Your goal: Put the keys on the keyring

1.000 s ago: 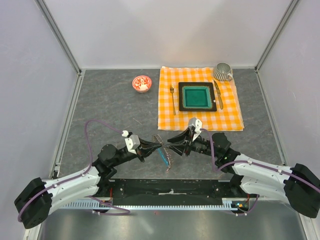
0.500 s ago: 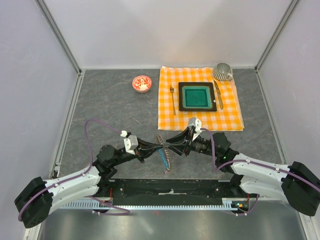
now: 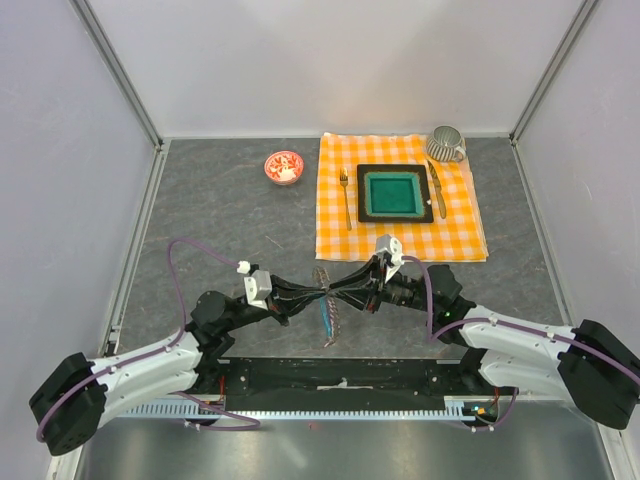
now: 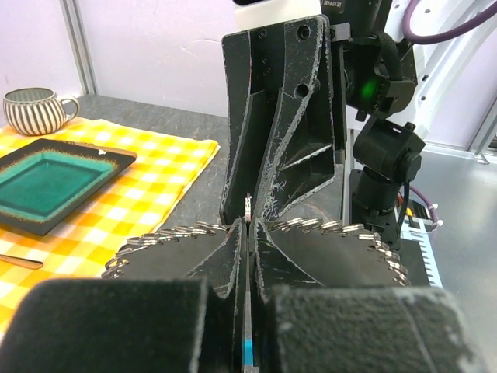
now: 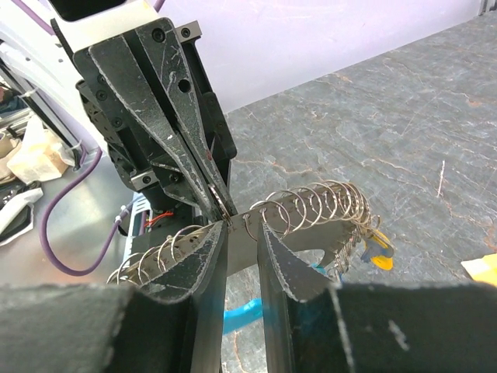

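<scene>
The keyring [image 3: 335,324] is a grey metal strip lined with wire loops [image 5: 326,202], held on edge above the table between the two arms. My left gripper [image 3: 321,293] is shut on the strip, whose edge runs between its fingertips [image 4: 247,230]. My right gripper [image 3: 340,292] faces it from the other side. Its jaws [image 5: 242,230] stand a little apart, straddling the strip and one small loop. A curved cyan-blue piece [image 5: 245,314] hangs below. One of the keys, with a yellow and blue tag [image 5: 378,252], dangles at the strip's far end.
A small red-and-white bowl [image 3: 283,167] sits at the back. The orange checked cloth [image 3: 460,236] at the back right carries a teal plate [image 3: 394,193], a fork [image 3: 346,197], a knife [image 3: 437,188] and a striped mug [image 3: 446,144].
The right gripper's jaws have narrowed around the strip. Both grippers and the keyring have risen slightly.
</scene>
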Tool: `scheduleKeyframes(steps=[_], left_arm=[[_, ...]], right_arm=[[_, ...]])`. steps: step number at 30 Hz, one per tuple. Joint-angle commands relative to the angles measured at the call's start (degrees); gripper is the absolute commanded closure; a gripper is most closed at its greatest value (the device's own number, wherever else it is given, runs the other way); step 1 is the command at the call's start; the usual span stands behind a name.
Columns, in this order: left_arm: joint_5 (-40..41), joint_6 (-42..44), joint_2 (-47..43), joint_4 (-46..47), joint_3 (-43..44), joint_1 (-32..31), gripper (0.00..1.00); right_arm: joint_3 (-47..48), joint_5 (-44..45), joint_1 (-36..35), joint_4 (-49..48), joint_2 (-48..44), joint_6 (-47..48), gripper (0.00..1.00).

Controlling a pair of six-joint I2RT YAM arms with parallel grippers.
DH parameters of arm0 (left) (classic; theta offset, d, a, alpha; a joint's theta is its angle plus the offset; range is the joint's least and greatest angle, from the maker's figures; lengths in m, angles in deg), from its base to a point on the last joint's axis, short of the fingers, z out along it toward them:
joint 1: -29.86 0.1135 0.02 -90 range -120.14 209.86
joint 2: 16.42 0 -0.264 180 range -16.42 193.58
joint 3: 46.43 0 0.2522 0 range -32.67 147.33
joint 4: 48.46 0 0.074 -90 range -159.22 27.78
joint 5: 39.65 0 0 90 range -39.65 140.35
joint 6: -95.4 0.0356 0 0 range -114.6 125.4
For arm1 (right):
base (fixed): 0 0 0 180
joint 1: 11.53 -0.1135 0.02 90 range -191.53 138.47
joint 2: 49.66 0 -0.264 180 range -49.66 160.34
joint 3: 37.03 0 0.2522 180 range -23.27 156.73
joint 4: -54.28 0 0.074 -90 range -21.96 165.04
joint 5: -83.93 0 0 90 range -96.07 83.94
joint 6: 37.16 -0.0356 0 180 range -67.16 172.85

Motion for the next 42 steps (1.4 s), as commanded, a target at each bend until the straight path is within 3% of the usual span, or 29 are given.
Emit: scheduleKeyframes(steps=[1, 9, 13, 17, 20, 24, 26, 33, 42], left_arm=[[-1.1, -1.8, 0.5, 7.7, 1.2, -0.2, 0.98], [-2.8, -2.6, 2.2, 9.2, 1.5, -0.2, 0.98], [-3.4, -2.9, 3.0, 9.4, 1.8, -0.2, 0.98], [-4.4, -3.2, 4.1, 9.4, 2.0, -0.2, 0.98], [-4.4, -3.7, 4.8, 10.0, 1.9, -0.2, 0.98], [-3.9, -3.6, 4.6, 9.1, 2.1, -0.2, 0.98], [-2.5, -2.4, 3.7, 7.1, 2.0, -0.2, 0.96], [-0.1, 1.5, -3.0, -5.6, 3.4, -0.2, 0.69], [-0.7, 9.2, -5.1, -19.6, 7.9, -0.2, 0.58]], right_arm=[[-0.2, -2.3, 0.1, -4.4, 0.5, -1.1, 0.71], [-0.1, -3.2, 0.2, -5.3, 0.3, -1.0, 0.75], [-0.1, -3.5, 0.2, -5.7, 0.0, -0.6, 0.85], [0.5, -4.5, 0.2, -4.9, -1.0, 0.3, 0.88], [0.7, -4.3, 0.2, -4.6, -1.4, 0.9, 0.99], [1.9, -4.9, 0.2, -1.4, -2.2, 2.8, 1.00], [2.2, -4.5, 0.2, 1.1, -3.3, 3.8, 1.00], [5.5, -2.2, 0.3, 16.7, -7.7, 12.3, 1.00], [10.7, -1.4, 0.2, 31.3, -8.7, 20.1, 1.00]])
